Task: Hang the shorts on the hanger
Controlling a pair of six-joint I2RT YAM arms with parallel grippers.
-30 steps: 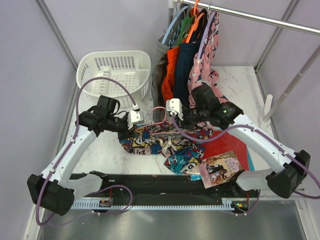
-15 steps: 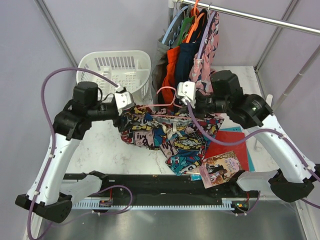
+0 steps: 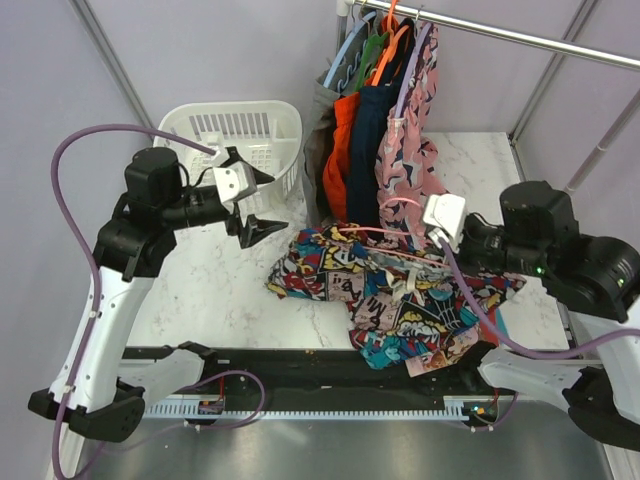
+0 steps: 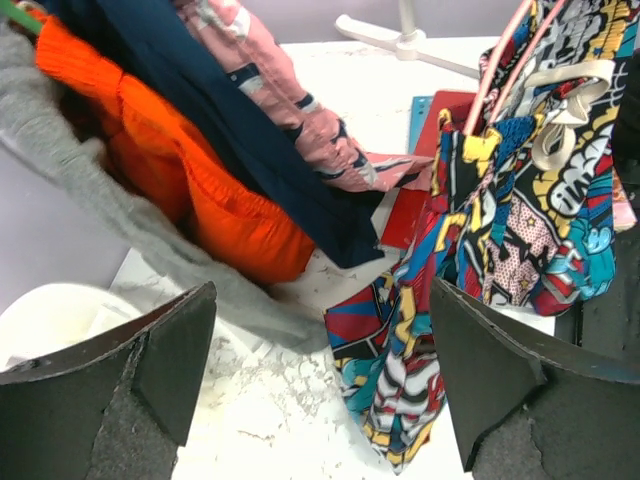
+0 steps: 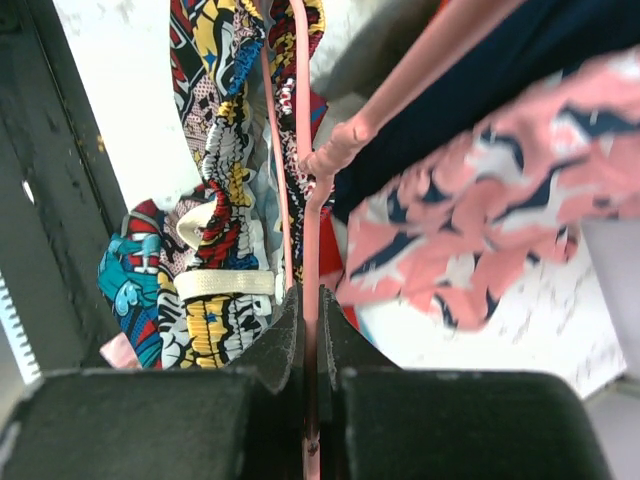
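Observation:
The comic-print shorts (image 3: pixel 400 300) hang from the pale-pink wire hanger (image 3: pixel 385 232), their lower folds hanging above the marble table. My right gripper (image 3: pixel 428 232) is shut on the hanger wire; in the right wrist view the wire (image 5: pixel 310 200) runs straight between its shut jaws (image 5: pixel 310 300), with the shorts (image 5: pixel 220 200) to the left. My left gripper (image 3: pixel 275 202) hovers open and empty, to the left of the shorts and apart from them. In the left wrist view its fingers (image 4: pixel 150 370) stand wide, and the shorts (image 4: pixel 500 230) hang ahead on the right.
A white basket (image 3: pixel 225 140) sits at the back left. A rail (image 3: pixel 520 40) holds a pink patterned garment (image 3: pixel 410 130), a navy one (image 3: pixel 368 150), an orange one (image 3: pixel 340 150) and grey cloth right behind the hanger. Red and blue sheets (image 4: pixel 440 110) lie under the shorts.
My left gripper opened, let go of the shorts and rose. My right gripper carried the hanger and shorts to the right.

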